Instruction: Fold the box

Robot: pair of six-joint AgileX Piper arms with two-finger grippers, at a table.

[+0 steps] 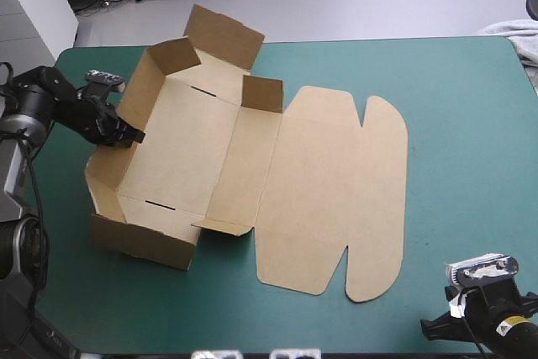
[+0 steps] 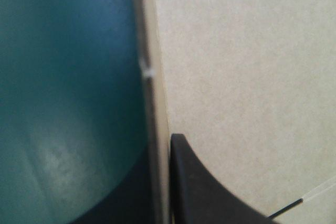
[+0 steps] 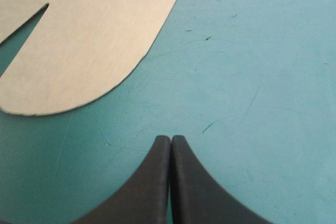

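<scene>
Risk: the left gripper (image 2: 160,153) has the left wall (image 1: 108,172) by its upper edge only. Any pull toward the table's left edge would likely drag the whole box (image 1: 210,166) over the teal-green cover (image 1: 462,124), because nothing pins the base.
Risk 2: the near wall (image 1: 143,241) and far wall (image 1: 176,56) lean loose and untucked. Folding the left wall over could miss their corner flaps or crease the board.
Left gripper: all but closed, wall sheet clamped between its black fingers (image 2: 210,192), one inside the tray, one outside.
Right gripper (image 3: 170,139): fingers pressed into one point, nothing held, over bare cover by the table's near right corner, just short of the lid's rounded tab (image 3: 79,51).
Box: on the table's left half, tray toward the left edge, lid (image 1: 336,191) flat toward the middle.
</scene>
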